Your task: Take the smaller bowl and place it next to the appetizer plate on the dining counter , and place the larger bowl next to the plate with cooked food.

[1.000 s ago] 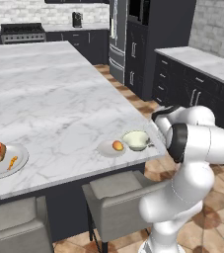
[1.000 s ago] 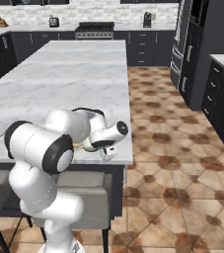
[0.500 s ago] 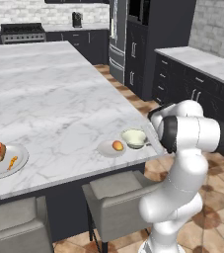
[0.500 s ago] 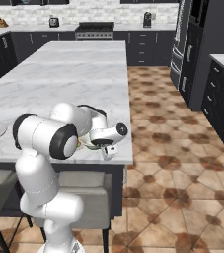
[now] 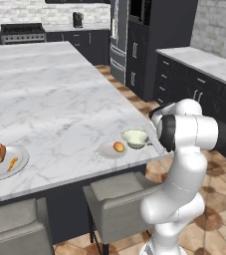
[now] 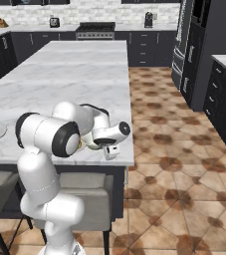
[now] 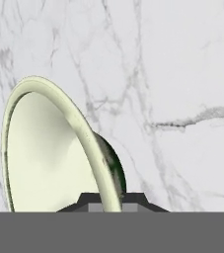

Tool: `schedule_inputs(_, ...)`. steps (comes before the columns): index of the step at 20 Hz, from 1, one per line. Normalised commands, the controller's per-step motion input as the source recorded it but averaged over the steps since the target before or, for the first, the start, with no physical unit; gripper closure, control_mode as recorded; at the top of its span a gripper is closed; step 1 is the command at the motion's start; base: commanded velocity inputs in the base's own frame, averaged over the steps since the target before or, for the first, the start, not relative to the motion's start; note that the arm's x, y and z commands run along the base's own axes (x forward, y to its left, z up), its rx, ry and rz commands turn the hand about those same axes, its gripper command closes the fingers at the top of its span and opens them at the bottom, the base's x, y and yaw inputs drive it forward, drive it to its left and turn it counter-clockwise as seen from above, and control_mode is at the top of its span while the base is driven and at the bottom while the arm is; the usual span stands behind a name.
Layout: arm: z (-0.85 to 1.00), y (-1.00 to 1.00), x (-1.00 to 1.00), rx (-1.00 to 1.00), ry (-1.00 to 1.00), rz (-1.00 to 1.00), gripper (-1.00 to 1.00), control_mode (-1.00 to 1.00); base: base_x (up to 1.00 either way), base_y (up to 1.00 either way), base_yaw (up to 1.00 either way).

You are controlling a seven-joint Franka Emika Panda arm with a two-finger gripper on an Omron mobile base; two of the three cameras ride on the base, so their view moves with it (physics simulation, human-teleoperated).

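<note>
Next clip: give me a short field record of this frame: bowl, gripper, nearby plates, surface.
bowl: small shallow green bowl, cream inside, beside the appetizer plate
gripper: two-finger gripper, shut on the bowl's rim
appetizer plate: small pale plate with one orange piece, near the counter's edge
cooked food plate: round grey-white plate with red-orange and orange pieces, far along the same edge
surface: white grey-veined marble dining counter

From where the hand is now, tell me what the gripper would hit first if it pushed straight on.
The gripper is already shut on the smaller bowl's rim; beyond it, likely the dining counter's marble top, though depth is unclear.
</note>
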Motion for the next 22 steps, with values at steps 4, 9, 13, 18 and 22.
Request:
schedule_inputs(4,0.0,0.0,0.0,0.0,0.0,0.0,-1.0,-1.0,0.0,0.0,0.0)
schedule_inputs(9,0.0,0.0,0.0,0.0,0.0,-0.02,-1.0,-1.0,0.0,0.0,0.0)
schedule_inputs(13,0.52,0.0,-0.37,0.0,-0.14,-0.03,-1.0,-1.0,0.0,0.0,0.0)
schedule_inputs(18,1.0,0.0,-0.7,-0.01,-0.22,0.0,-1.0,-1.0,0.0,0.0,0.0)
schedule_inputs(22,1.0,0.03,-0.94,-0.08,-0.01,0.0,-1.0,-1.0,0.0,0.0,0.0)
